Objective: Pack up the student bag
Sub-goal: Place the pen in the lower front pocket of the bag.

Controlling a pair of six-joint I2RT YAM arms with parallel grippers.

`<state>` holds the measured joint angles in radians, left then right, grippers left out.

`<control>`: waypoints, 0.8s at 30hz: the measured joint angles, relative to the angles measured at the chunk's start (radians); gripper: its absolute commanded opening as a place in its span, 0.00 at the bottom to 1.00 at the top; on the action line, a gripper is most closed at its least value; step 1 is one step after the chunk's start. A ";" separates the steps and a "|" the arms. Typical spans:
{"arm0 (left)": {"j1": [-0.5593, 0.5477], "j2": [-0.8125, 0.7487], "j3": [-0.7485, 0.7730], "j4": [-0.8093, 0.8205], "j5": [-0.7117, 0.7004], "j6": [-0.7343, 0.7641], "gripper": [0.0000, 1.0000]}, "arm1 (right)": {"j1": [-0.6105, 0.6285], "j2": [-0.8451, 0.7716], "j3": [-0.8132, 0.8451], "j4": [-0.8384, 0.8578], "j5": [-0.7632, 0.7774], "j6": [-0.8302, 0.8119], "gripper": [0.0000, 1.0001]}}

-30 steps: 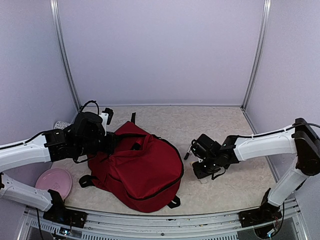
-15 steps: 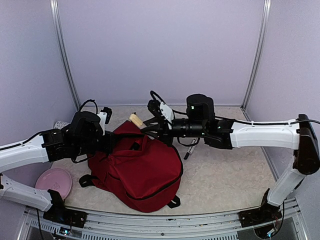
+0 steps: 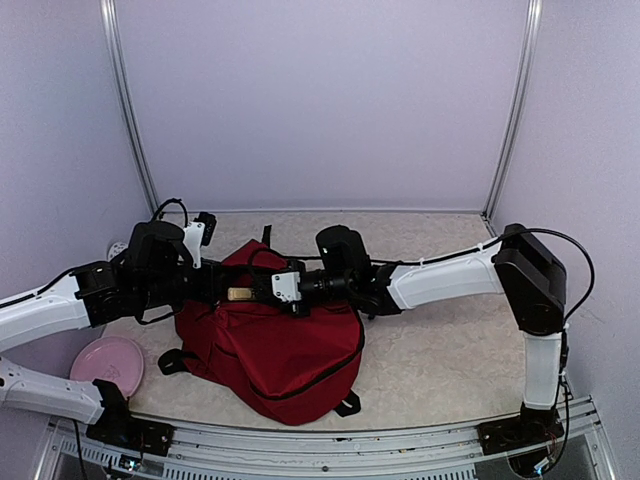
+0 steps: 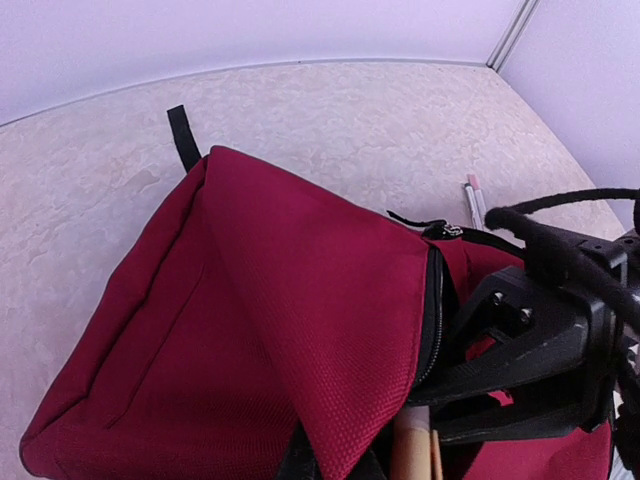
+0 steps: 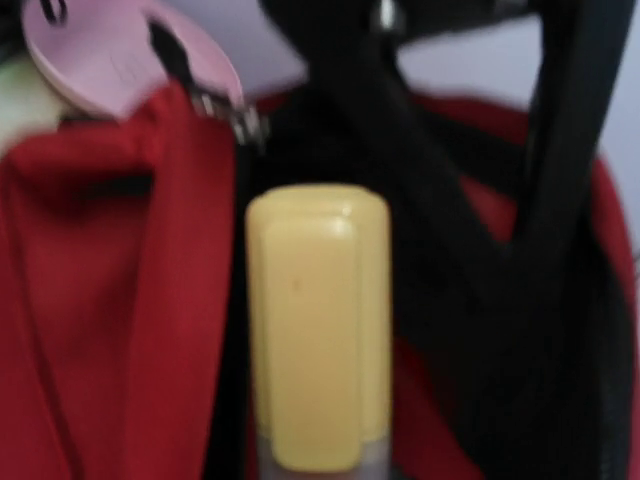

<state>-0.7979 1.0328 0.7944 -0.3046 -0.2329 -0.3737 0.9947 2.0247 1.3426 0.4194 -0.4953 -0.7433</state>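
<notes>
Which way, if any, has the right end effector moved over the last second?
Yes. The right end effector, gripping a yellow-capped stick, swung left, away from the right rear corner post, to the opening of the student bag.

Lab-style robot cell: plain lilac walls (image 3: 320,100), metal corner posts (image 3: 512,105), mottled tabletop (image 3: 450,350).

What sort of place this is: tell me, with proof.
Probably a robot test cell: bare lilac walls, metal corner posts, two white arms bolted at the table edge, with the student bag between them.
</notes>
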 measured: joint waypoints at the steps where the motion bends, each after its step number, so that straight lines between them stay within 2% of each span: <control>1: 0.000 0.000 0.000 0.001 0.005 0.005 0.00 | -0.003 0.005 0.003 -0.003 0.017 -0.013 0.00; 3: 0.001 0.000 -0.001 0.005 0.015 0.012 0.00 | -0.003 0.021 0.025 -0.018 0.056 -0.025 0.00; 4: 0.001 0.000 -0.001 0.005 0.017 0.014 0.00 | -0.003 0.034 0.049 -0.027 0.080 -0.027 0.04; 10: 0.007 -0.001 -0.001 0.029 0.011 0.019 0.00 | 0.000 0.106 0.213 -0.133 0.235 -0.008 0.50; 12: 0.005 -0.001 -0.001 0.027 0.015 0.019 0.00 | 0.000 0.107 0.235 -0.169 0.283 0.023 0.60; 18: 0.003 0.000 -0.001 0.026 0.015 0.019 0.00 | 0.006 -0.001 0.156 -0.261 0.301 0.120 0.72; 24: 0.003 0.022 -0.001 0.026 0.014 0.018 0.00 | 0.010 -0.281 0.063 -0.375 0.230 0.296 0.75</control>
<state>-0.7944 1.0546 0.7937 -0.2787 -0.2184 -0.3557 1.0042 1.7435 1.4055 0.0444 -0.2649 -0.4477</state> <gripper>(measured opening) 0.022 0.750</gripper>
